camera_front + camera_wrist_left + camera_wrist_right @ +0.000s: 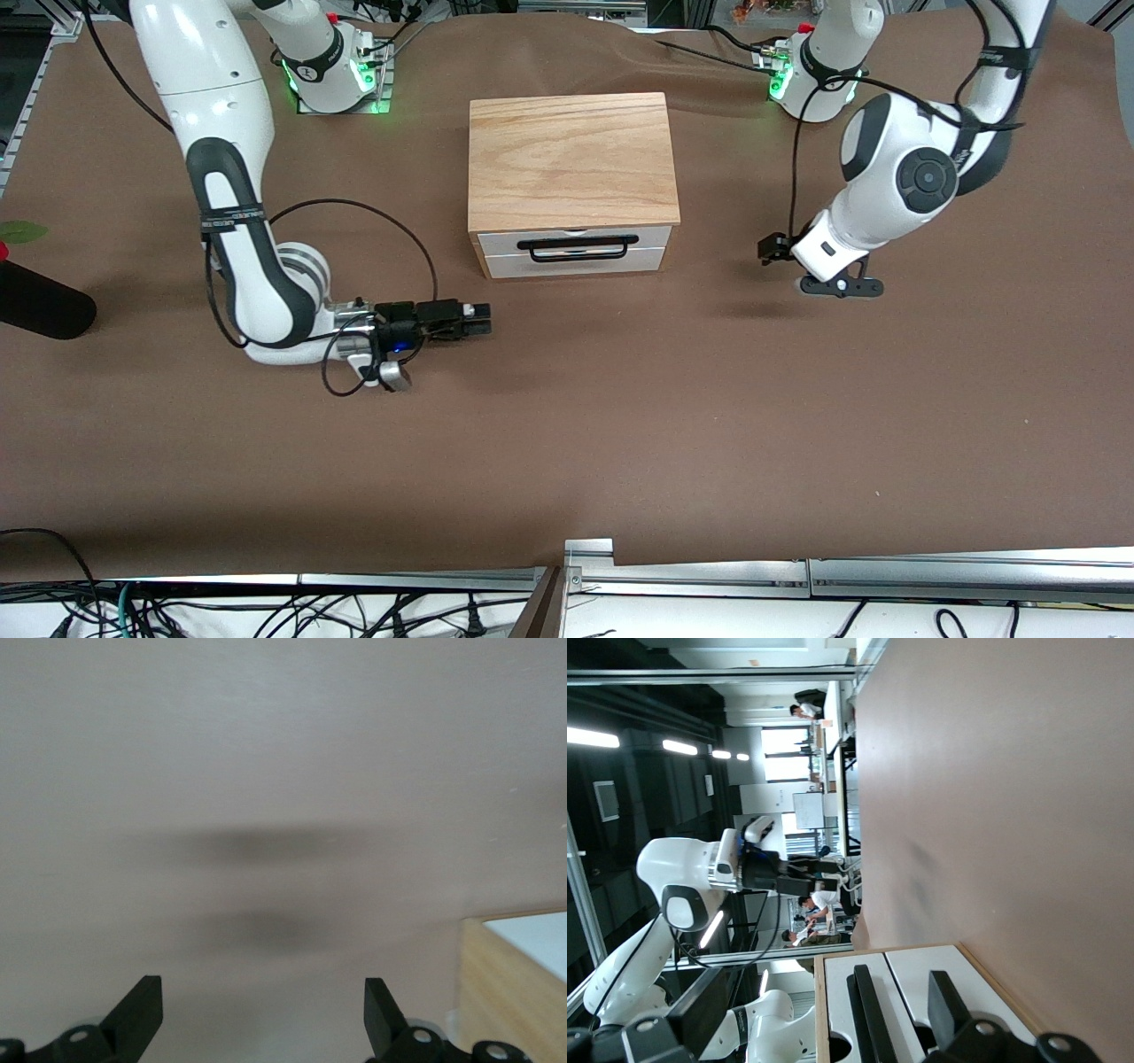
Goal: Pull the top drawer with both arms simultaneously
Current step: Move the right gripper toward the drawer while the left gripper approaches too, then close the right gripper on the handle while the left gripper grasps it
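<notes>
From the high front camera, a light-wood box [571,159] sits in the middle of the brown table [620,425], its white drawer fronts facing that camera. The top drawer [574,241] is pushed in, flush with the casing, and its wide black wire handle [578,248] hangs across its front over the second white panel [576,262] below it. The right arm [239,221] reaches down from its base and lies low over the table, nearer to the camera than the box, toward the right arm's end; the right gripper [483,321] points sideways toward the box's end of the table, close to the drawer front but apart from it, with nothing between its fingers. The left arm [904,177] hangs over the table at its own end, and the left gripper [842,286] faces downward over bare table, well apart from the box, holding nothing. In the left wrist view, the left gripper [263,1014] shows its two black fingertips [142,1005] spread wide over the plain table, with a corner of the box [496,992] in sight. In the right wrist view, the right gripper [824,1014] stands spread wide, empty, right before the top drawer [930,970] and its black handle [868,1014], without touching it.
</notes>
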Controlling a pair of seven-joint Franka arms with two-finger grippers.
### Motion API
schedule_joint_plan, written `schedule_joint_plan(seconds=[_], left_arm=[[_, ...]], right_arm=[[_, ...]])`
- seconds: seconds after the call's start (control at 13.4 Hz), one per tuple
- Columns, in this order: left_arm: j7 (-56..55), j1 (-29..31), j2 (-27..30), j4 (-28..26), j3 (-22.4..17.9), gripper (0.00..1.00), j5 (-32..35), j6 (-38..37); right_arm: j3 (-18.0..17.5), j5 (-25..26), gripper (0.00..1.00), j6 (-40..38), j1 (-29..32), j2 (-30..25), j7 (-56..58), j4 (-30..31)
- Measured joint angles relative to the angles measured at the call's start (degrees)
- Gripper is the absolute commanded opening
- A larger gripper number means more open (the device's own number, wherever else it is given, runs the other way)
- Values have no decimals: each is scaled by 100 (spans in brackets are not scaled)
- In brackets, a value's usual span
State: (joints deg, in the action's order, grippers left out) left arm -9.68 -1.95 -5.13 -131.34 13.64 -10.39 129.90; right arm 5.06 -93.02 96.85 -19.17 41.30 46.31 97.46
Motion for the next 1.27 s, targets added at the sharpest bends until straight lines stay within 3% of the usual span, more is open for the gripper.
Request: schedule_joint_plan(seconds=[0.22,0.52,0.75,1.12,1.27], left_arm=[[554,-1,-216,-244,229,100,-1282,512],[3527,27,-736,-244,261,100,-4601,682],[5210,35,-954,-227,687,100,-6938,643],[6903,35,-1120,-135,894,93,-9011,-467],[7722,46,-1417,-119,879,92,-9331,-942]], right_arm=[[-17,-88,100,-79,-189,-1,363,180],[-206,-93,100,-166,-318,-2,569,362],[-283,-125,99,-183,-349,-2,976,588],[-365,-169,97,-367,-350,-2,1541,931],[-365,-174,87,-386,-350,-2,1603,980]])
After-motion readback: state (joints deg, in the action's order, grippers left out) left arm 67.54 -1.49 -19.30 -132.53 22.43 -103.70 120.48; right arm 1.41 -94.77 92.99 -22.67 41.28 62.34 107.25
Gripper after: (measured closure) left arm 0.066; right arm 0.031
